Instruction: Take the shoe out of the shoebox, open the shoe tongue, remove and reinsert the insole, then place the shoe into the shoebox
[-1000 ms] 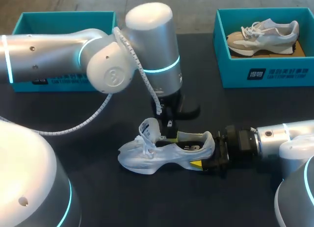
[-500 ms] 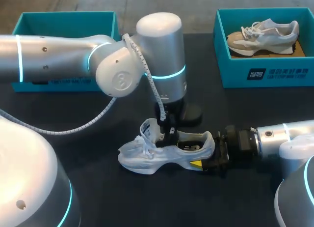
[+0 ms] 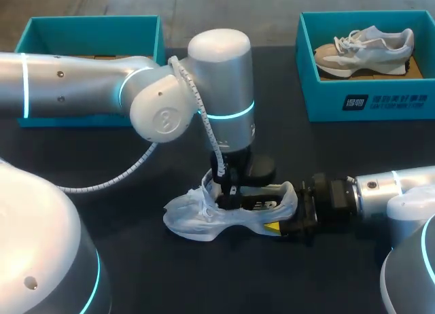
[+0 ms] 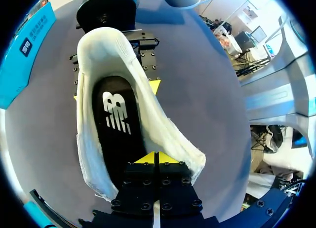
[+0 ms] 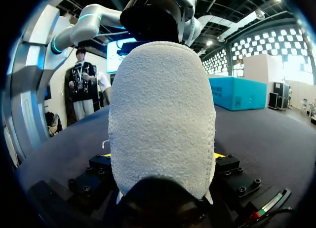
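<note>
right now the white shoe (image 3: 204,219) lies on its sole on the dark worktop (image 3: 170,280), toe toward my left, heel toward my right, outside both boxes. the left arm (image 3: 75,83) comes in level from the left, bends at a big elbow joint and points its wrist straight down over the shoe's mouth. the left jaws are closed, their yellow tips (image 4: 155,158) pressed together at the front end of the opening, just above the black insole (image 4: 116,124), which lies inside the shoe; whether they pinch any fabric i cannot tell. the right arm (image 3: 387,192) lies low and nearly level over the worktop, wrist pointing at the heel. the right jaws grip the white shoe at the heel, with a yellow pad (image 4: 153,86) on each side of it. at the back, a teal shoebox (image 3: 92,28) stands at the far left, and a second teal box (image 3: 367,100) at the far right holds a grey and beige shoe (image 3: 367,49)
</note>
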Controlling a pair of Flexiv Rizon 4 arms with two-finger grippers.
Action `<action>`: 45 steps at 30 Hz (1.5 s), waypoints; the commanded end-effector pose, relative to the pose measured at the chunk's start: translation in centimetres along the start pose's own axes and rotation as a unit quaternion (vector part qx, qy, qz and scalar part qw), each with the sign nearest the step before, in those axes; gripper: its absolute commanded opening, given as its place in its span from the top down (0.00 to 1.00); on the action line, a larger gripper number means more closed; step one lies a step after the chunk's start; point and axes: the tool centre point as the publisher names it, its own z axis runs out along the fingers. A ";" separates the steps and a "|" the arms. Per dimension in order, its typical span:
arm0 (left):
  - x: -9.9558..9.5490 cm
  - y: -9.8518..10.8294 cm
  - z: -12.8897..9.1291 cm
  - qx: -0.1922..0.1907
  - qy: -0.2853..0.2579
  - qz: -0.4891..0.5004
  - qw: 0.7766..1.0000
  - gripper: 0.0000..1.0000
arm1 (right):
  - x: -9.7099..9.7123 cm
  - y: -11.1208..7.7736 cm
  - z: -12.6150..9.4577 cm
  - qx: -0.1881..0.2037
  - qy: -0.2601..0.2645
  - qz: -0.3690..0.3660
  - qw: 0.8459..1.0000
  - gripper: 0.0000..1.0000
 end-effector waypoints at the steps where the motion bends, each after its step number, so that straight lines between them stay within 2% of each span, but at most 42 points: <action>1: -0.2 -0.2 0.4 0.001 -0.002 0.003 1.000 0.76 | 0.0 0.0 0.0 0.002 0.000 0.000 1.000 1.00; 2: -0.2 -0.2 0.4 0.002 -0.003 0.003 1.000 0.78 | 0.0 0.0 0.0 0.002 0.000 0.000 1.000 1.00; 4: -0.3 -0.3 0.5 0.002 -0.010 0.002 1.000 0.75 | 0.0 0.0 0.0 0.002 0.000 0.000 1.000 1.00; 9: -0.7 -0.4 0.8 0.002 -0.019 -0.002 1.000 0.62 | 0.0 0.0 0.0 0.002 0.000 0.000 1.000 1.00; 23: -2.3 -0.9 1.5 -0.008 -0.060 -0.014 0.998 0.64 | 0.0 0.0 0.0 0.002 0.000 0.000 1.000 1.00; 31: -2.7 -0.6 2.6 -0.009 -0.076 -0.020 0.997 0.58 | 0.0 0.0 0.0 0.002 0.000 0.000 1.000 1.00; 37: -2.9 -0.7 3.0 -0.011 -0.103 -0.018 0.994 0.58 | 0.0 0.0 0.0 0.002 0.000 0.000 1.000 1.00; 45: -4.3 -0.9 3.0 -0.010 -0.145 -0.014 0.989 0.58 | 0.0 0.0 0.0 0.002 0.000 0.000 1.000 1.00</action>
